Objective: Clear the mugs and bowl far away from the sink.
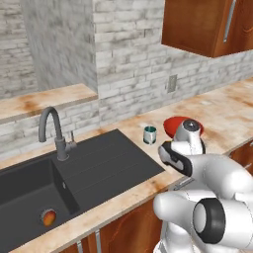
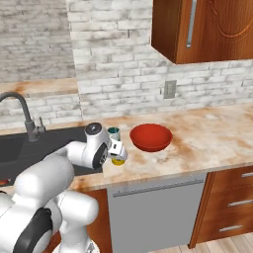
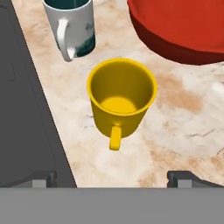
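A yellow mug [image 3: 121,98] stands upright on the counter, handle toward the camera, just right of the black sink [image 3: 22,122]. My gripper [image 3: 113,179] hovers above it, open, its fingertips [image 3: 41,179] wide apart with nothing between them. Behind it stands a pale mug with a teal inside [image 3: 72,26], and the red bowl [image 3: 179,26] sits to the right. From the right base view the hand [image 2: 118,150] hangs over the yellow mug [image 2: 117,160], beside the teal mug [image 2: 113,131] and the bowl [image 2: 150,137]. The arm partly covers the bowl [image 1: 173,124] in the left base view.
The sink [image 1: 99,163] has a gooseneck tap [image 1: 54,133] and something orange at its drain [image 1: 48,216]. The marbled counter [image 2: 212,133] runs on to the right under a wooden wall cabinet [image 2: 207,29]. A wall outlet [image 2: 169,89] sits on the brick backsplash.
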